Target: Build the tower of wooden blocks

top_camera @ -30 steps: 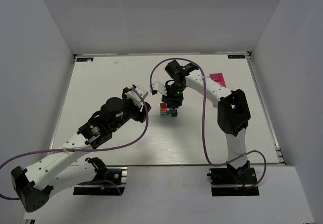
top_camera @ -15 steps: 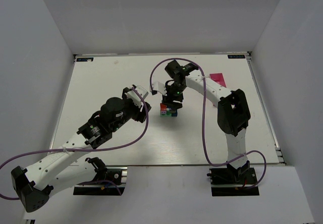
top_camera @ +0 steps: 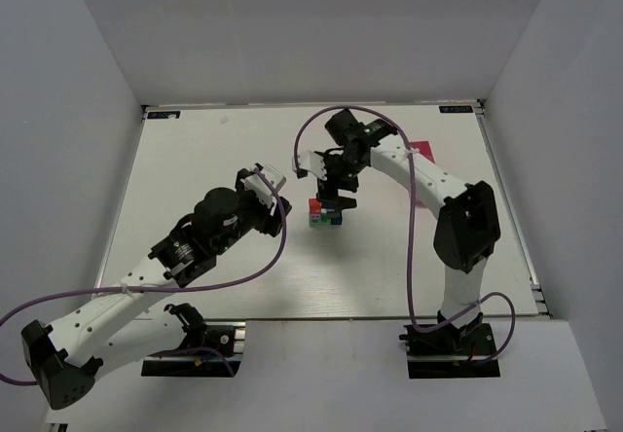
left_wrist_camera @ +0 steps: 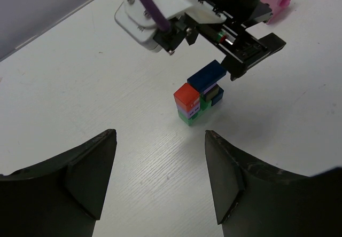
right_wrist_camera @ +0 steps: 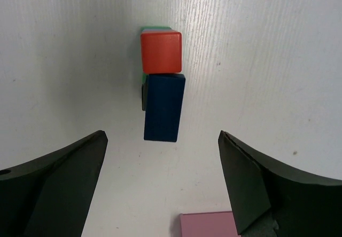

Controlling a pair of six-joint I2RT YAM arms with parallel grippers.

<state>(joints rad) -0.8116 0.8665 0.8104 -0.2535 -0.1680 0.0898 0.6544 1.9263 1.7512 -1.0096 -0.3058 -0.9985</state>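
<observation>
The wood block tower (top_camera: 325, 214) stands mid-table as a compact stack. In the left wrist view a red cube (left_wrist_camera: 186, 94) and a long blue block (left_wrist_camera: 207, 76) lie on top, over purple (left_wrist_camera: 188, 109) and green (left_wrist_camera: 188, 119) cubes. The right wrist looks straight down on the red cube (right_wrist_camera: 161, 51) and blue block (right_wrist_camera: 164, 107). My right gripper (right_wrist_camera: 162, 136) hangs open just above the stack (top_camera: 335, 198), holding nothing. To the tower's left, my left gripper (left_wrist_camera: 159, 136) is open and empty, well short of it (top_camera: 277, 187).
A pink rectangular box (top_camera: 421, 153) lies at the back right, behind the right arm; its edge shows in the right wrist view (right_wrist_camera: 208, 225). White walls ring the white table (top_camera: 204, 160). Purple cables loop off both arms.
My right gripper has opened wide and let go of the blue block, which now rests on the stack. Its elbow has swung to the right. The left arm has not moved.
</observation>
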